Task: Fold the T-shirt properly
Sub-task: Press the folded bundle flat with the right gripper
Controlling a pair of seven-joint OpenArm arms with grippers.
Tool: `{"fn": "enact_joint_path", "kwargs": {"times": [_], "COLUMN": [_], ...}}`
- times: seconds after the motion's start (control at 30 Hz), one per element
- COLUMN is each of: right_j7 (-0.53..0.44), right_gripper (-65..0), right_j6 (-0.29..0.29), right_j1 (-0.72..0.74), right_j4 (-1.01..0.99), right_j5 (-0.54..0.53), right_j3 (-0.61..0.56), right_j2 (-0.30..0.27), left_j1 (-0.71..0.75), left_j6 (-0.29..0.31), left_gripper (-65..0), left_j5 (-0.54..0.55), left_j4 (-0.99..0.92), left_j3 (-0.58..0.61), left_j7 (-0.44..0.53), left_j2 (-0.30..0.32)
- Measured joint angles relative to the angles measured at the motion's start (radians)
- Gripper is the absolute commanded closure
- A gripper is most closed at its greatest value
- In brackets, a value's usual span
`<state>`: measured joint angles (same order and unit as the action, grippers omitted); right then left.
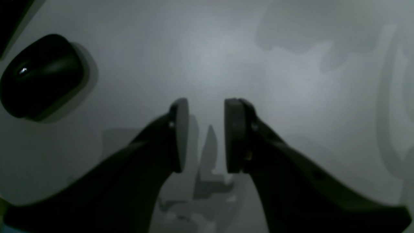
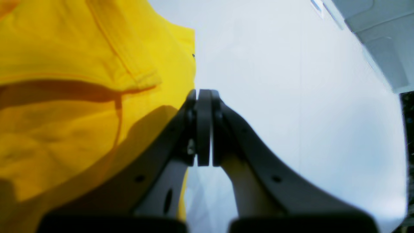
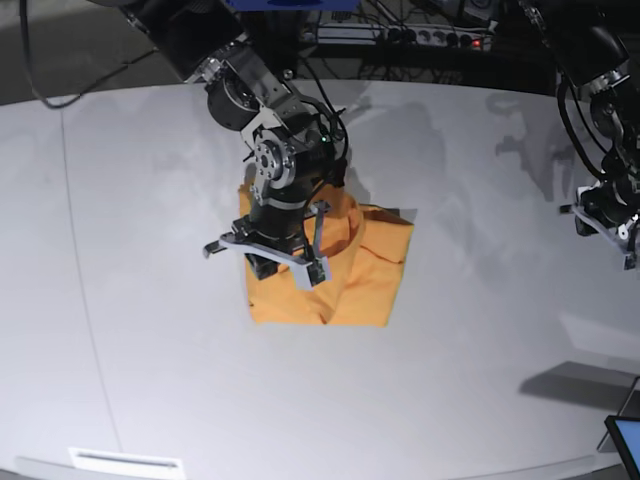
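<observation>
The orange-yellow T-shirt [image 3: 365, 265] lies folded into a rough rectangle in the middle of the table, with a raised crease on its right part. In the right wrist view the T-shirt [image 2: 64, 64] fills the left side and a hemmed edge crosses it. My right gripper [image 2: 203, 94] is shut with its pads touching and no cloth between them. It hangs well above the shirt's edge, over its left part in the base view [image 3: 268, 268]. My left gripper [image 1: 206, 106] is open and empty above bare table, far to the right [image 3: 612, 225].
The pale grey table [image 3: 150, 300] curves away at the back, where cables and a power strip [image 3: 440, 35] lie. A black rounded object [image 1: 42, 76] sits to the left of my left gripper in the left wrist view. A screen corner [image 3: 625, 440] shows at the front right, a white label [image 3: 125, 462] at the front edge.
</observation>
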<state>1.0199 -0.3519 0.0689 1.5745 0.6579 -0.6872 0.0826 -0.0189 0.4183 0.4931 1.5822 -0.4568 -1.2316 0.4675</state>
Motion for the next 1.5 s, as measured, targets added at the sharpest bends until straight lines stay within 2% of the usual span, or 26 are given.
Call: {"fn": "enact_joint_path", "kwargs": {"times": [0.17,0.6,0.8,1.23,1.5], "right_j7": [-0.001,-0.002,-0.005,0.0,-0.003], "right_gripper": [0.0,0.0,0.0,0.0,0.0], "right_j6": [0.0,0.0,0.0,-0.008,-0.004], "right_j1": [0.0,0.0,0.0,0.064,0.095], "right_j4": [0.0,0.0,0.0,0.0,-0.039], "right_j5": [-0.069,-0.077,-0.229,-0.233,-0.237], "right_j3": [0.0,0.0,-0.005,-0.126,-0.129], "right_j2": [0.001,0.006,0.006,0.004,0.006], "left_j1": [0.0,0.002,0.002,0.006,0.022], "left_j6": [0.0,-0.002,-0.002,-0.002,-0.002], "left_gripper": [-17.8,-17.8,-17.8,-17.8,-17.8], "left_j5": [0.005,0.004,0.004,0.005,0.004], "left_j4": [0.0,0.0,-0.001,-0.003,-0.003], "left_j3": [0.061,0.06,0.06,0.056,0.054], "left_j7": [0.0,0.0,0.0,0.002,0.001], "left_j2": [-0.005,-0.013,-0.012,-0.01,-0.01]}}
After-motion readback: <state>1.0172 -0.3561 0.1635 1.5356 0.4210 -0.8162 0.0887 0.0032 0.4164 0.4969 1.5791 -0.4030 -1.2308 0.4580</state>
